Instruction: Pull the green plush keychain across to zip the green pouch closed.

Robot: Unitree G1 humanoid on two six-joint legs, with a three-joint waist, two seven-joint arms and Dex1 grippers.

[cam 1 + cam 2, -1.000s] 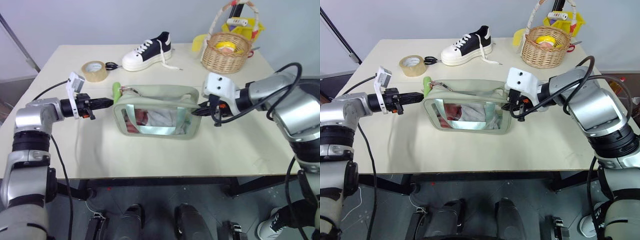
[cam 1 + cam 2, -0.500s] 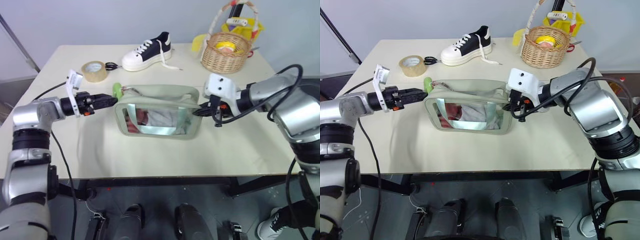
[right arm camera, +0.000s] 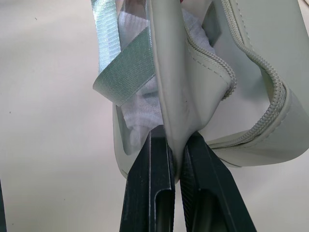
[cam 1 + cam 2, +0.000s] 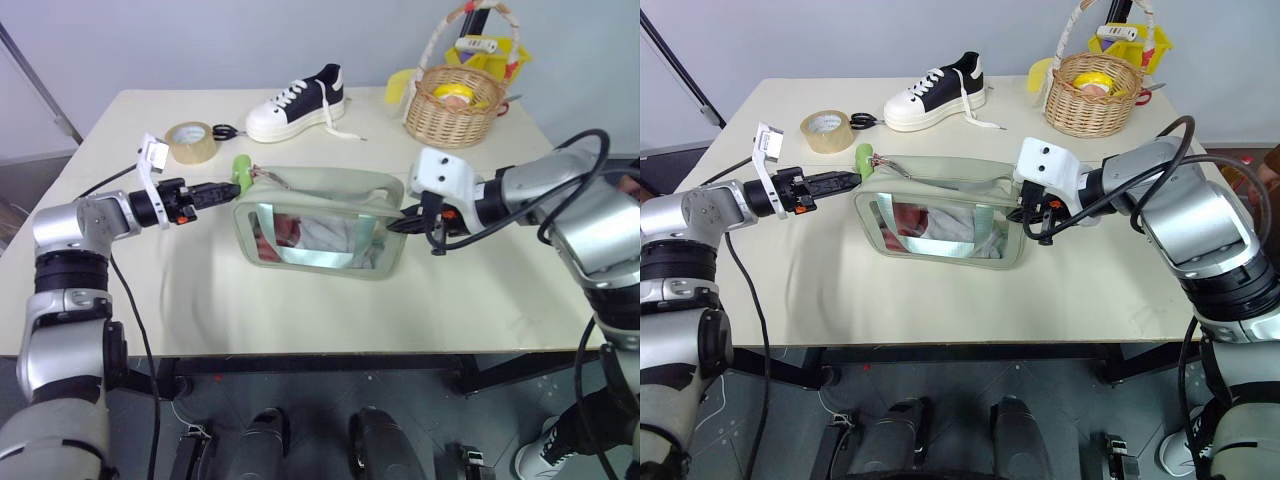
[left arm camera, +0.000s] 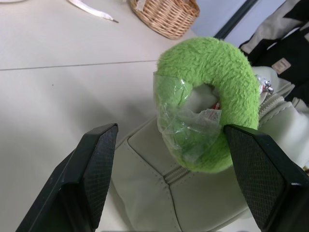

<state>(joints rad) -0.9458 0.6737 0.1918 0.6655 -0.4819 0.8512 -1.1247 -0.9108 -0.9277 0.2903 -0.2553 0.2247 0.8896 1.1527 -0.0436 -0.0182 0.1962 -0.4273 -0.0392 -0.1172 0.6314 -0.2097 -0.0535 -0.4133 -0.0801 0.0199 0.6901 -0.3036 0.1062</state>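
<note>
On the left side of the head views, the left gripper (image 4: 222, 186) reaches level toward the middle of the table (image 4: 300, 300), its two black fingers (image 5: 94, 169) spread wide apart with nothing pinched between them. Just past the fingertips sits the green plush keychain (image 4: 240, 170), a fuzzy lime loop with a scrap of clear film over part of it, standing at the left end of the zipper; in the left wrist view it lies between the open fingers but touches neither. Filling the centre of the frame is the green pouch (image 4: 320, 225), a pale sage bag with a clear window showing white and red contents and two green straps across it. At its right end the right gripper (image 4: 410, 222) has its fingers squeezed together on a fold of the pouch's end wall, plain in the right wrist view. Toward the upper left lies a roll of tape (image 4: 190, 141), with a black-and-white shoe (image 4: 295, 103) at upper centre, and a wicker basket (image 4: 462, 108) stands at the upper right beside a yellow cloth (image 4: 400, 88).
</note>
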